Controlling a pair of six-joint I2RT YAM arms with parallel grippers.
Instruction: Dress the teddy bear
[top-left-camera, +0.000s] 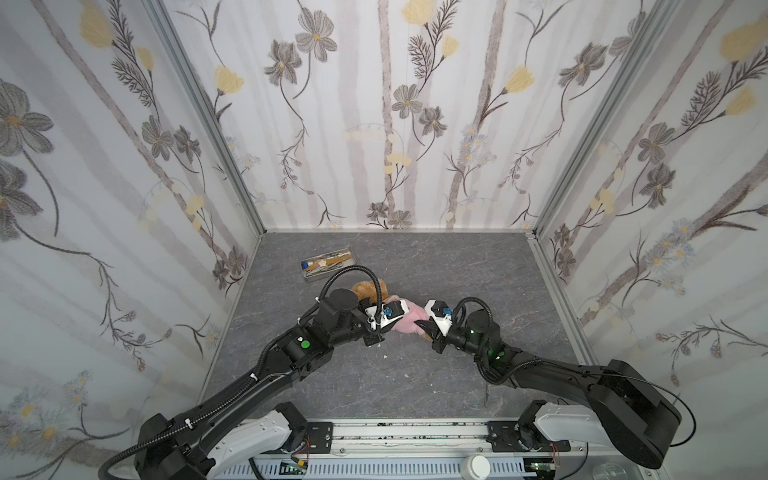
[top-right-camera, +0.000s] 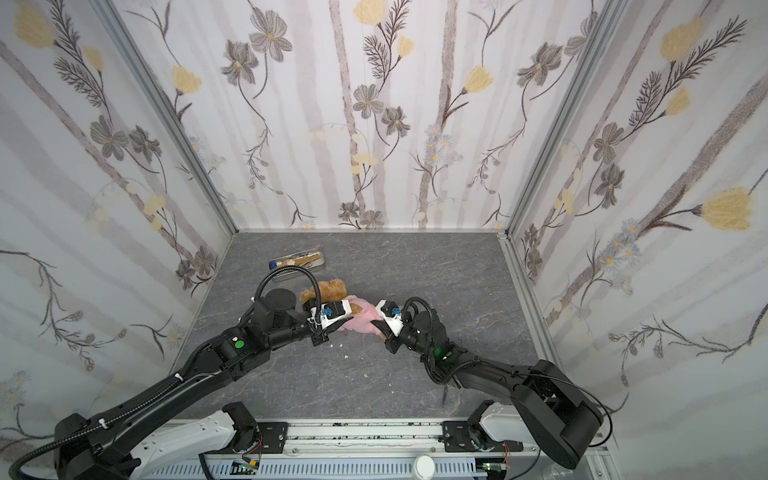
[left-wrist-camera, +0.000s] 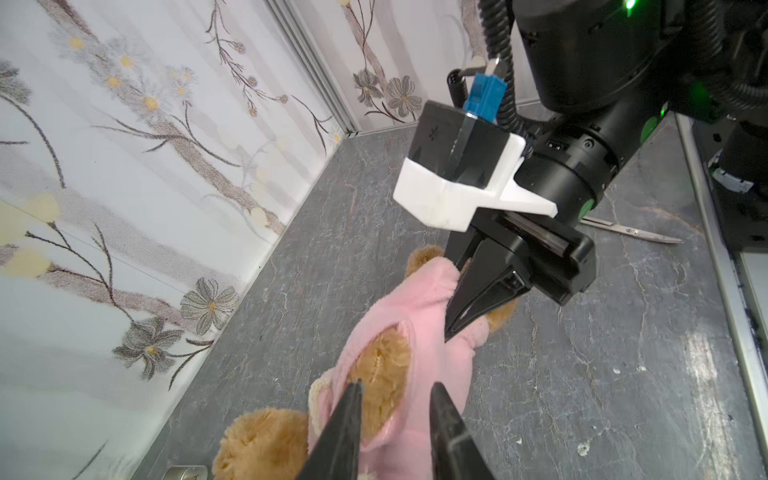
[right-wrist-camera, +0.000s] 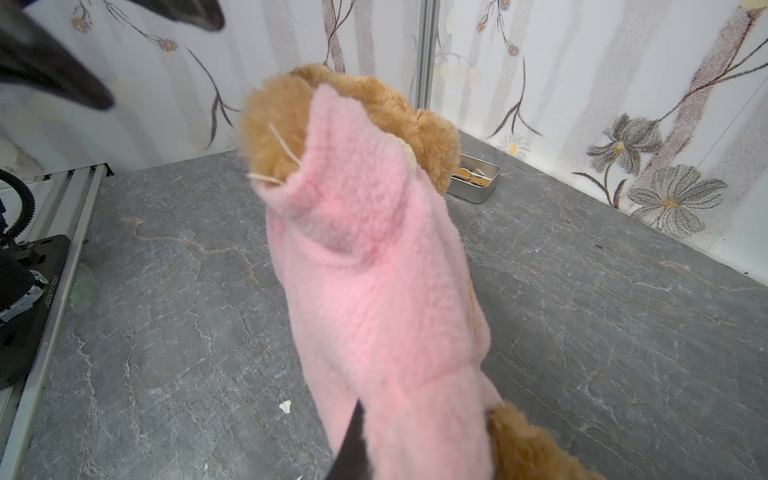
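Left end effector jaws parted, right end effector pinched closed

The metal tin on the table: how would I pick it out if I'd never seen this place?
Start at the grey marbled table and look toward its far left corner. Just beyond the teddy bear, a shallow rectangular tin lies flat. It is the only shiny, hard-edged container, with small tools inside.
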